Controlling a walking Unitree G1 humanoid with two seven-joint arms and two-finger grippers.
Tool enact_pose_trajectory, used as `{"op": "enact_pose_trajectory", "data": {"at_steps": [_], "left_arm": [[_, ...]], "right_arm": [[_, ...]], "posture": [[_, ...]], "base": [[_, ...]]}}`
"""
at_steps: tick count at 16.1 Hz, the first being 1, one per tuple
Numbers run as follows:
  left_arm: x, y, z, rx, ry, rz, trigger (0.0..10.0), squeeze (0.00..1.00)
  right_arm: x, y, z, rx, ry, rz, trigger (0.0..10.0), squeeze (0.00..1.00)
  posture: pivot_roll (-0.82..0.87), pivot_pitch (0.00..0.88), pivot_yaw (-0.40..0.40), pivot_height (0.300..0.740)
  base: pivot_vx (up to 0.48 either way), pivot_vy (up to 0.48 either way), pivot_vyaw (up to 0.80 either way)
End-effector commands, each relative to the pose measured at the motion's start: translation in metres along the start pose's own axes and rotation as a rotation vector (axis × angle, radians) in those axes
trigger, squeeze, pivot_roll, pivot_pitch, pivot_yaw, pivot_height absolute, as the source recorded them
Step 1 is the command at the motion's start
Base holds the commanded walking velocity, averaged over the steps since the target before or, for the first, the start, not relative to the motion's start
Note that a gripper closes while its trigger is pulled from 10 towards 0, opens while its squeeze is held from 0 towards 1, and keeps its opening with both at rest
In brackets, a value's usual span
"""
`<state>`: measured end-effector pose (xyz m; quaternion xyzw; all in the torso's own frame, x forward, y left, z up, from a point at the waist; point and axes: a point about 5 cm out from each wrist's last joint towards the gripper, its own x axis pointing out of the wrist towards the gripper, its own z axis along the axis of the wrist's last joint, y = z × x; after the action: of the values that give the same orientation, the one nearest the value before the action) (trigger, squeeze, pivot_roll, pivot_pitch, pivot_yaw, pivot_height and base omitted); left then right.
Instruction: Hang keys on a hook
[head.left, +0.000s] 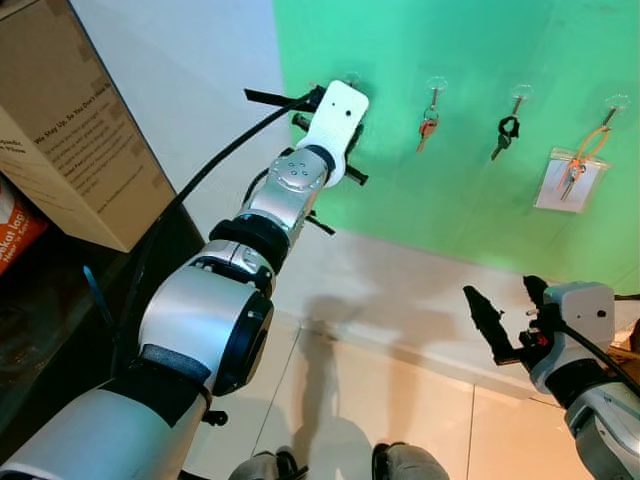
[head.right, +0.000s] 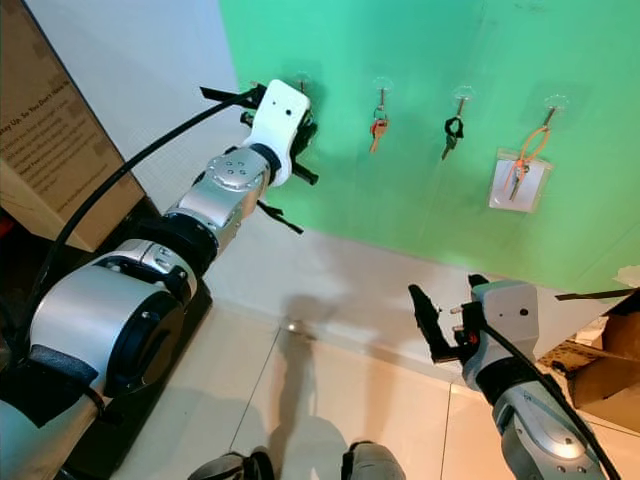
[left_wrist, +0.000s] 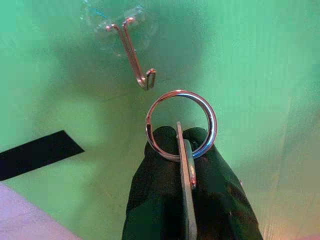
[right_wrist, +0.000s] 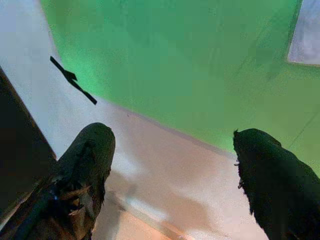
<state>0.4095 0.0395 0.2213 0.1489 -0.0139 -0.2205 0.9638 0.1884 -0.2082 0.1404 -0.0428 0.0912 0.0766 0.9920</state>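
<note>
1. The left pincer (left_wrist: 187, 165) is raised to the green wall (head.left: 480, 70) at the leftmost of a row of hooks; its black fingers (left_wrist: 155, 180) are pinched together on the flat blade of a key (left_wrist: 186, 200), and the key ring (left_wrist: 181, 125) stands out ahead of the fingertips, unsupported.
2. In the left wrist view the ring sits just short of the hook (left_wrist: 135, 60), near the upturned tip but apart from it; nothing is threaded yet.
3. The main risk is a miss: the wire tip is thin and the ring's opening must pass over it squarely; if the ring meets the tip on its rim, it may glance off or twist in the grip.
4. The grip is on the blade alone, so a knock against the wall could pivot the key between the fingers, or work it loose and drop it to the tiled floor (head.left: 400, 420).
5. The hook hangs from a clear suction cup (left_wrist: 112, 22); pushing hard against it could probably pull it off the wall, though how firmly it holds cannot be told.
6. Letting go before the ring is seated past the upturn would also drop the key.
7. Neighbouring hooks to the right already carry red keys (head.left: 427, 128), a black set (head.left: 505, 135) and a tagged set (head.left: 572, 175); they are well apart from the work.
8. The right pincer (head.left: 510, 315) hangs low on the right, fingers spread wide and empty.
</note>
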Motion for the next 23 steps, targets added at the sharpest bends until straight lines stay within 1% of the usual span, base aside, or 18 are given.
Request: {"op": "enact_pose_trajectory", "data": {"at_steps": [1,8,17,20,21,23], "left_arm": [[0.0,0.007,0.006,0.0,-0.027,0.027,10.0,0.0],[0.001,0.008,0.017,-0.005,-0.076,0.015,10.0,0.0],[0.001,0.015,0.024,-0.02,-0.107,0.045,10.0,0.0],[0.001,0.017,0.028,-0.042,-0.107,0.052,10.0,0.0],[0.002,0.018,0.031,-0.063,-0.107,0.05,10.0,0.0],[0.002,0.021,0.036,-0.066,-0.111,0.053,10.0,0.0]], "right_arm": [[-0.002,0.0,0.008,-0.009,-0.024,0.016,10.0,0.0],[-0.002,-0.001,0.009,-0.014,-0.025,0.017,10.0,0.0],[-0.001,0.0,0.009,-0.014,-0.026,0.019,10.0,0.0],[-0.001,0.0,0.01,-0.016,-0.029,0.019,10.0,0.0],[0.0,-0.001,0.011,-0.017,-0.031,0.018,10.0,0.0],[0.0,-0.001,0.011,-0.017,-0.032,0.018,10.0,0.0]], "posture": [[-0.38,0.12,0.062,0.74],[-0.38,0.118,0.065,0.74],[-0.38,0.116,0.066,0.74],[-0.39,0.113,0.066,0.74],[-0.39,0.112,0.066,0.74],[-0.39,0.112,0.068,0.74]], "base": [[0.0,0.0,0.0],[0.0,0.0,0.0],[0.0,0.0,0.0],[0.0,0.0,0.0],[0.0,0.0,0.0],[0.0,0.0,0.0]]}}
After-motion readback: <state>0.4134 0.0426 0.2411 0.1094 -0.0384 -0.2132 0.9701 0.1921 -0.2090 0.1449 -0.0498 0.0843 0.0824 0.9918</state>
